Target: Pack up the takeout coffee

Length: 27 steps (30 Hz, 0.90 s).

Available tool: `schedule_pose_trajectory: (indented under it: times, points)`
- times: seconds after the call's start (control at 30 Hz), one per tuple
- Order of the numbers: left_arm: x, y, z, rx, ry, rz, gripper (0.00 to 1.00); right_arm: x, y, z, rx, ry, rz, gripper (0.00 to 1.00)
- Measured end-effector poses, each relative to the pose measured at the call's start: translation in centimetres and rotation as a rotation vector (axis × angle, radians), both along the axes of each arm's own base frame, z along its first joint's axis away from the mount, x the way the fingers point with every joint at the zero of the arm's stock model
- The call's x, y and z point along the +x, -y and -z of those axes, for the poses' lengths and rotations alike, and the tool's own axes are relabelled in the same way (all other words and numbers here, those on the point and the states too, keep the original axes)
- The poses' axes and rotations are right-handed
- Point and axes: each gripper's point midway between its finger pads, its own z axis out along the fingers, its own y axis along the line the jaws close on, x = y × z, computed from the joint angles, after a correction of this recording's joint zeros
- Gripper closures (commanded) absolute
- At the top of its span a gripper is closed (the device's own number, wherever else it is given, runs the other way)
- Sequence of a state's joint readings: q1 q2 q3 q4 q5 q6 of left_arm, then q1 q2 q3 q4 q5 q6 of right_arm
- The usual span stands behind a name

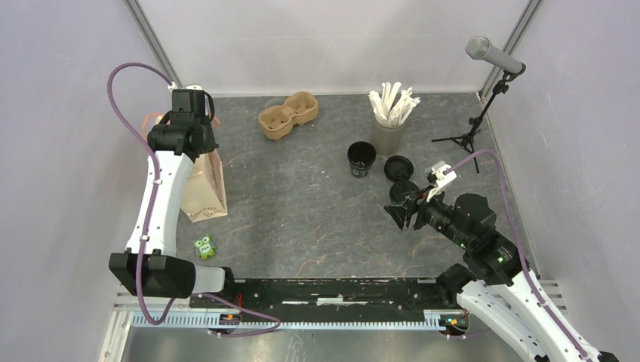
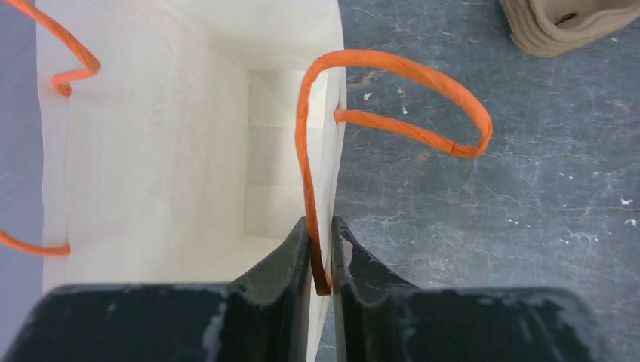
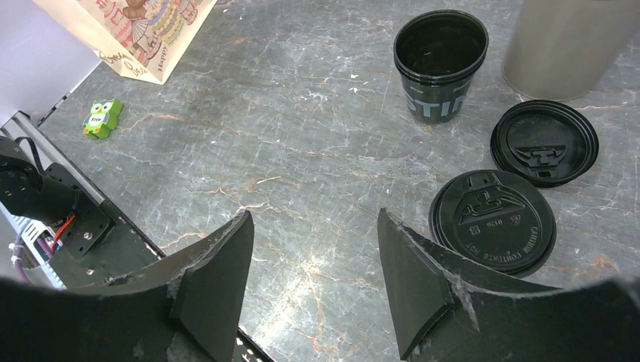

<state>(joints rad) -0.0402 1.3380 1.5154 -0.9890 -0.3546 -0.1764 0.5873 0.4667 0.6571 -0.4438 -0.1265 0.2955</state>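
On the counter [image 1: 302, 219], the bag [image 1: 205, 185] stands at the left, with the owl toy [image 1: 204, 247] before it, nearer the arm bases. The two-cup carrier [image 1: 287, 115] lies at the back, right of the bag. Further right stands the cup of sticks [image 1: 389, 136], with the coffee cup [image 1: 361, 159] just before it, to its left. Right of the coffee cup lies one lid [image 3: 544, 143], with a second lid [image 3: 493, 221] just before it. The microphone stand [image 1: 469, 138] occupies the back right corner.

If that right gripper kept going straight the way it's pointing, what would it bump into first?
Probably the bare table: the right gripper tilts down at it. The nearer lid lies just beside that line, the open cup farther off.
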Motion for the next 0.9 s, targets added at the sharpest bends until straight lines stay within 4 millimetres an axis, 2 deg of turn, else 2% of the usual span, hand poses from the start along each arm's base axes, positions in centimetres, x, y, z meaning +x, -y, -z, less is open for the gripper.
schedule_pose_trajectory:
  times: [0.13,0.3,0.43,0.6,0.73,0.9]
  points:
    - [0.1,0.7,0.1,-0.027,0.000,0.030,0.97,0.0,0.0,0.0,-0.004,0.005,0.000,0.31]
    - [-0.2,3.1,-0.2,-0.127,0.015,0.129,0.97,0.1,0.3,-0.1,-0.009,0.014,0.010,0.29]
    - [-1.5,6.9,-2.0,-0.242,0.073,0.278,0.98,0.2,0.6,0.0,-0.017,0.018,0.025,0.29]
    - [-5.1,14.4,-4.6,-0.293,0.137,0.527,0.97,0.3,0.8,0.0,-0.024,0.020,0.039,0.29]
    - [-8.2,19.2,-3.9,-0.314,0.125,0.692,0.98,0.3,1.1,0.0,-0.025,0.025,0.051,0.29]
    - [-10.4,23.3,-1.6,-0.310,0.110,0.830,0.98,0.3,1.7,-0.1,-0.027,0.033,0.079,0.28]
